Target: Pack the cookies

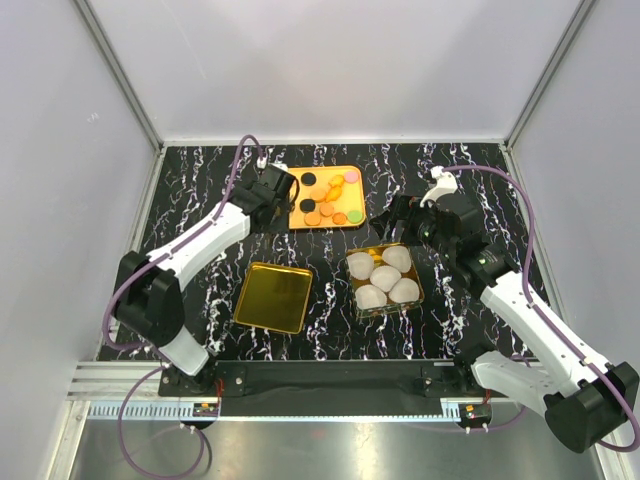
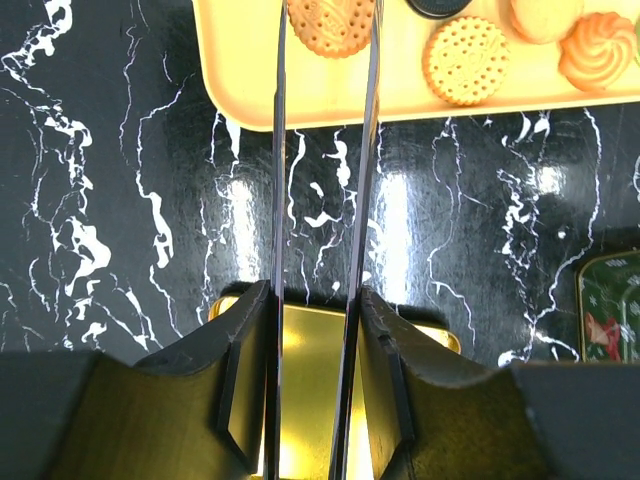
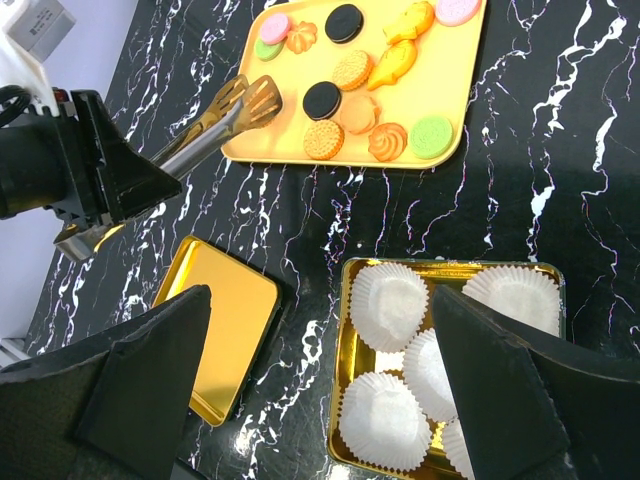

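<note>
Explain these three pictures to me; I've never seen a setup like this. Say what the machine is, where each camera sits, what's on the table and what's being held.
These are two robot arms bolted at the near edge of a black marble-patterned table. The overhead picture looks down from above and behind them. The other two come from cameras on each wrist, so the dark shapes at the bottom are that arm's own fingers.

On the table: a yellow tray of cookies, a gold tin holding white paper cups, and its gold lid lying beside it.

The left gripper holds metal tongs, their tips reaching over the tray near a round cookie. The right gripper is open, holding nothing, above the tin.
</note>
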`<state>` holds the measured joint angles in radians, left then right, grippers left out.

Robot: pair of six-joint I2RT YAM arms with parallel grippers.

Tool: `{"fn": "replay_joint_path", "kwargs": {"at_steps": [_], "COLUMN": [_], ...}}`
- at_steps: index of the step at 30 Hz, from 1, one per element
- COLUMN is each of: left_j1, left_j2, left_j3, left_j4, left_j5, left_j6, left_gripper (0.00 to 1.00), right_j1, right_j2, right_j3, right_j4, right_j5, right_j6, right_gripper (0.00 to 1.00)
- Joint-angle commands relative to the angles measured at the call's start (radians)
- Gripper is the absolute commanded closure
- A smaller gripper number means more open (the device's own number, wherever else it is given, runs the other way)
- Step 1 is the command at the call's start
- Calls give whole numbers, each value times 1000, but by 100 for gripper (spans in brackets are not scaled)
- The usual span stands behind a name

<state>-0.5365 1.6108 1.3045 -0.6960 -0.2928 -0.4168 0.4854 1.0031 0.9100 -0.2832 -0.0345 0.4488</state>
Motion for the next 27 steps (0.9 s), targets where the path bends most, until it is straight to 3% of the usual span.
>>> {"fn": "replay_joint_path", "kwargs": {"at_steps": [1, 11, 27], "left_j1": [-23, -149, -474], "left_j2": [-55, -106, -101], "left_j3": [64, 101, 142], "left_j4": [-2, -57, -91], "left_j5": [-22, -42, -57], "left_j6": [26, 10, -80], "left_gripper": [61, 61, 60], "right_j1": [4, 4, 4], "right_j2": [-23, -50, -93], "right_j3": [9, 41, 73], "right_j4": [15, -36, -117], "right_j5": [28, 100, 222], "right_j6": [-16, -13, -25], "right_gripper": [0, 0, 0]}}
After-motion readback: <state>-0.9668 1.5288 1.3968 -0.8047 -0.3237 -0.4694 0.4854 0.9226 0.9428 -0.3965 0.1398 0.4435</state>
